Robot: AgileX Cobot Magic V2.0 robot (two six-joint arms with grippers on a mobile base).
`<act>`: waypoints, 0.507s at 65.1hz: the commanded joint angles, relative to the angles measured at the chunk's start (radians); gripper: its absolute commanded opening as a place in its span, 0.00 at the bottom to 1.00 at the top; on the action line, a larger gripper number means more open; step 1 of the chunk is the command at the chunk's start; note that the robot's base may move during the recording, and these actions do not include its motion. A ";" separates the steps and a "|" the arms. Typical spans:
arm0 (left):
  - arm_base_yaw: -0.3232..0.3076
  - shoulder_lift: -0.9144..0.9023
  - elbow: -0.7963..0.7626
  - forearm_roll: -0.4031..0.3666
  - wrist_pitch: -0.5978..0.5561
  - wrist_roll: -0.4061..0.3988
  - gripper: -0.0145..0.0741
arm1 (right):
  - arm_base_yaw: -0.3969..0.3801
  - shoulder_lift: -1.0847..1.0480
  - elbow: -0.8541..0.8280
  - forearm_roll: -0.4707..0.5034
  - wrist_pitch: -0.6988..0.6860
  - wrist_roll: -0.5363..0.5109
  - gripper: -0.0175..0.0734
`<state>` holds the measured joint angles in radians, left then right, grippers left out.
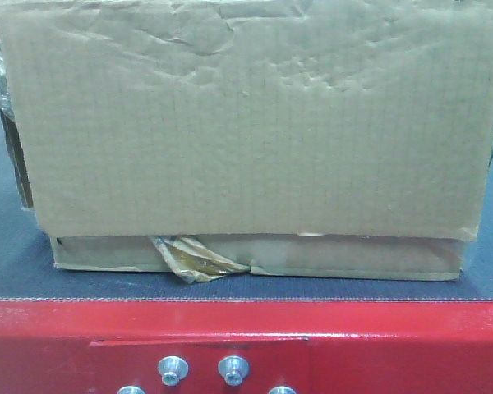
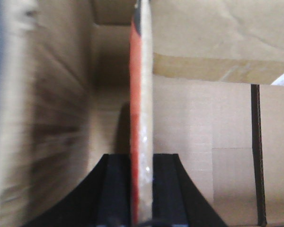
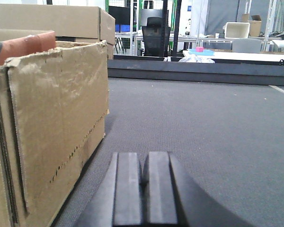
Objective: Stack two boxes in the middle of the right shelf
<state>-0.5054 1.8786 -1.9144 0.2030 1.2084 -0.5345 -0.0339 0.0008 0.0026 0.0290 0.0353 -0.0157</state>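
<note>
Pickup step: left gripper (image 2: 141, 161) clamps a wall of the box (image 1: 246, 123), which sits on the belt table (image 1: 246, 289) — right gripper (image 3: 143, 163) is closed on nothing, just right of it. Next I'd open it, take the right-hand wall — then lift.

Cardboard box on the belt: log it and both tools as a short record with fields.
box: cardboard box, creased, torn tape at lower edge
second box: farther off, seen in right wrist view
support: belt table, red front edge
left tool: shut on a thin box panel, apparently
right tool: shut, empty, beside the box
</note>
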 commanded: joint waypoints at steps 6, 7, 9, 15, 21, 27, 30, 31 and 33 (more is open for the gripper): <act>-0.005 0.007 -0.004 -0.033 -0.028 0.009 0.26 | -0.004 -0.001 -0.003 -0.004 -0.020 -0.004 0.01; -0.005 0.007 -0.004 -0.033 -0.030 0.009 0.29 | -0.004 -0.001 -0.003 -0.004 -0.020 -0.004 0.01; -0.005 0.007 -0.004 -0.033 -0.033 0.009 0.34 | -0.004 -0.001 -0.003 -0.004 -0.020 -0.004 0.01; -0.005 0.007 -0.004 -0.023 -0.035 0.009 0.48 | -0.004 -0.001 -0.003 -0.004 -0.020 -0.004 0.01; -0.005 0.007 -0.024 -0.021 -0.028 0.009 0.56 | -0.004 -0.001 -0.003 -0.004 -0.020 -0.004 0.01; -0.005 0.007 -0.079 -0.021 -0.008 0.009 0.57 | -0.004 -0.001 -0.003 -0.004 -0.020 -0.004 0.01; -0.005 0.007 -0.116 -0.018 0.010 0.009 0.57 | -0.004 -0.001 -0.003 -0.004 -0.020 -0.004 0.01; -0.005 0.007 -0.137 -0.018 0.013 0.009 0.57 | -0.004 -0.001 -0.003 -0.004 -0.020 -0.004 0.01; -0.005 0.007 -0.166 -0.014 0.013 0.009 0.57 | -0.004 -0.001 -0.003 -0.004 -0.020 -0.004 0.01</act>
<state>-0.5054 1.8989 -2.0081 0.1785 1.2086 -0.5262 -0.0339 0.0008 0.0026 0.0290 0.0353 -0.0157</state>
